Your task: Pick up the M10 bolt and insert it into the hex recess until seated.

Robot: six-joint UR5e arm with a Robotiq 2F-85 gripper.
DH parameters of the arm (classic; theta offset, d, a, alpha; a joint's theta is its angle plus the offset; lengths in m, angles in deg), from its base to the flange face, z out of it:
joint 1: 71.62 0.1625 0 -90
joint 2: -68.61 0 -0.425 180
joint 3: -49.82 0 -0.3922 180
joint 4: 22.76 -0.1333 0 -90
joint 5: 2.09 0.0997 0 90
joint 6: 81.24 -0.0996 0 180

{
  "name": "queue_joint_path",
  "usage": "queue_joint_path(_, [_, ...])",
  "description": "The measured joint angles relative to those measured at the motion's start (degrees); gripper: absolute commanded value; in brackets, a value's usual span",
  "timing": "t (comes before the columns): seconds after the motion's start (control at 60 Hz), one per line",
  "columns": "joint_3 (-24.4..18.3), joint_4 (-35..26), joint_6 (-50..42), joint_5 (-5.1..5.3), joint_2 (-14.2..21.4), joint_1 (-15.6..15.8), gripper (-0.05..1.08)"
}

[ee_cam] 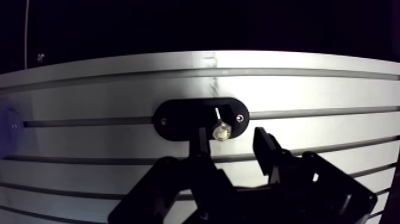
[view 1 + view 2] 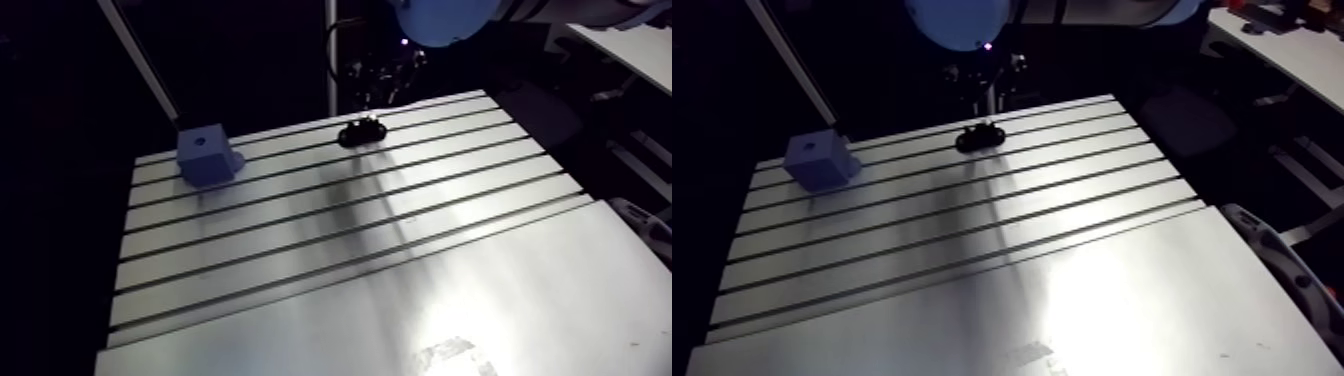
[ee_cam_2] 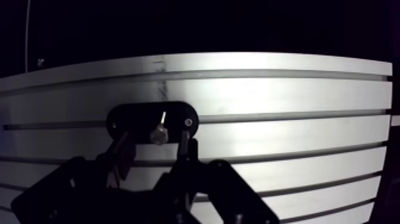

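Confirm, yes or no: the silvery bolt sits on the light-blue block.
No, the silvery bolt rests on the black oval plate, between the gripper's open fingers.

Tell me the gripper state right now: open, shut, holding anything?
Gripper: open, holding nothing. The bolt shows in the gap between its fingers, over the black plate, but is not pinched.

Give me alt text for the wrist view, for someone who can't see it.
The tool hangs open over a slotted aluminium table, its two dark fingers either side of a small silvery bolt. The bolt sits on a black oval plate fixed to the table.
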Motion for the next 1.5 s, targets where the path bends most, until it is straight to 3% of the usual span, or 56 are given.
queue_joint_path(0.967, [1.09,1.25,0.41,0.09,-1.73,0.00,0.54])
queue_joint_path(1.5, [1.01,1.29,0.46,0.01,-1.77,0.04,0.62])
